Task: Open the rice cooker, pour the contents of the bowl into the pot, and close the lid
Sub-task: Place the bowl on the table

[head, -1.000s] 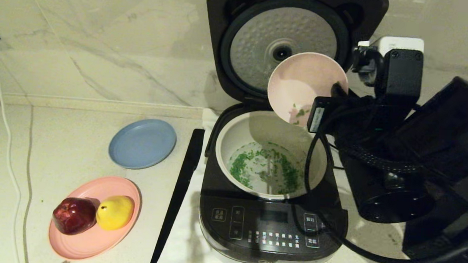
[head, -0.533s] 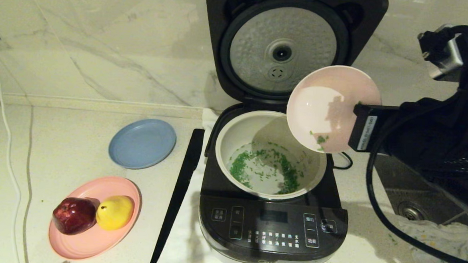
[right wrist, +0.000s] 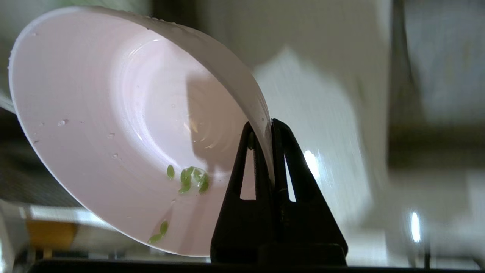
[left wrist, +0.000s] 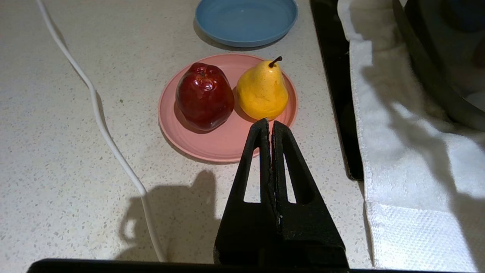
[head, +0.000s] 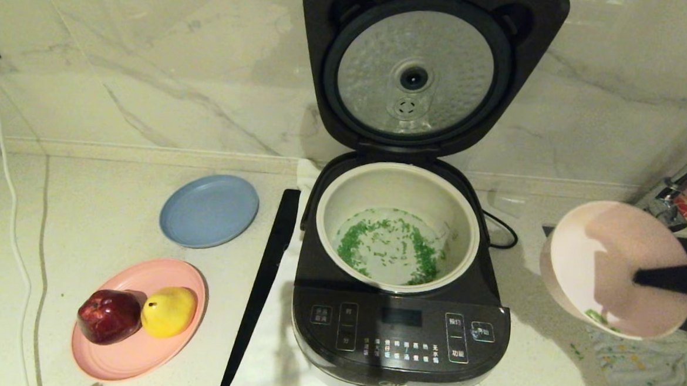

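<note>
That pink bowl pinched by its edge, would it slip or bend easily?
The bowl probably stays stiff: its rim keeps a clean curve where the right pincer clamps it. It looks light, nearly empty with only a few green bits left. Its glossy, droplet-speckled inside suggests it might slip.

The lid (head: 435, 21) showed a dimpled, silvery metal disc ringed by a matt black gasket. The rice cooker (head: 398, 331) had a glossy dark front panel. The pot (head: 343, 199) looked smooth and cream-coated. At 3 o'clock from it, the bowl (head: 599, 253) appeared smooth, satiny plastic. A white woven cloth (left wrist: 401, 151) lay on the speckled, stone-like counter (head: 113, 204); the wall (head: 150, 59) looked like polished marble.
</note>
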